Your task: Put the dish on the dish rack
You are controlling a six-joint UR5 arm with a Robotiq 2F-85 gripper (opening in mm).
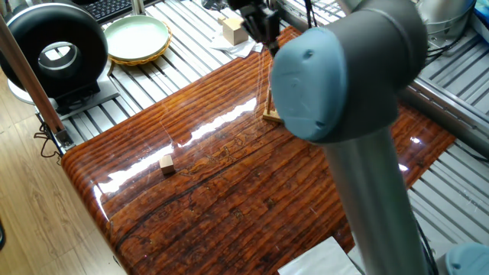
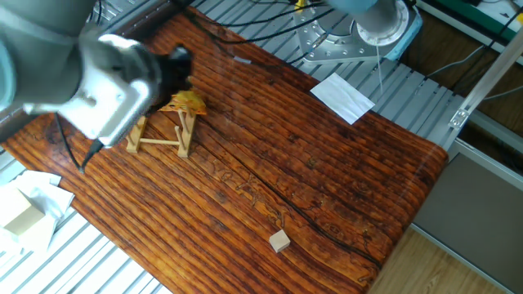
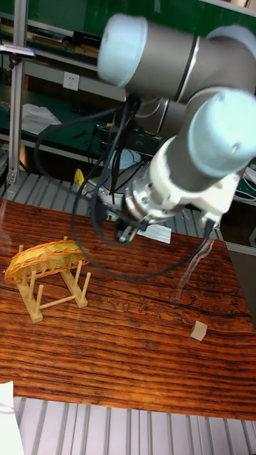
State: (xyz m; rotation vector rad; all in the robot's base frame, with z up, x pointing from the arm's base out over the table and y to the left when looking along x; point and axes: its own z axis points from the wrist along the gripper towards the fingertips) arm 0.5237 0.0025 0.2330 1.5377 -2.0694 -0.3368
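1. Wicker dish (image 3: 44, 259) lies across the pegs of the rack (image 3: 50, 293), apart from the gripper (image 3: 125, 233).
2. Gripper sits above and beside the rack; whether its jaws are spread cannot be told.
3. Judgement: placement looks done. Withdraw upward and well away, avoiding the pegs and dish rim.
4. Small block (image 3: 200, 330) lies well apart.

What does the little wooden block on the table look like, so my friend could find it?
Start at the shiny striped brown table. At one end a yellow woven dish sits on a wooden dish rack; look toward the opposite end. The small wooden block lies there alone, pale, plain and cube-like, touching nothing.
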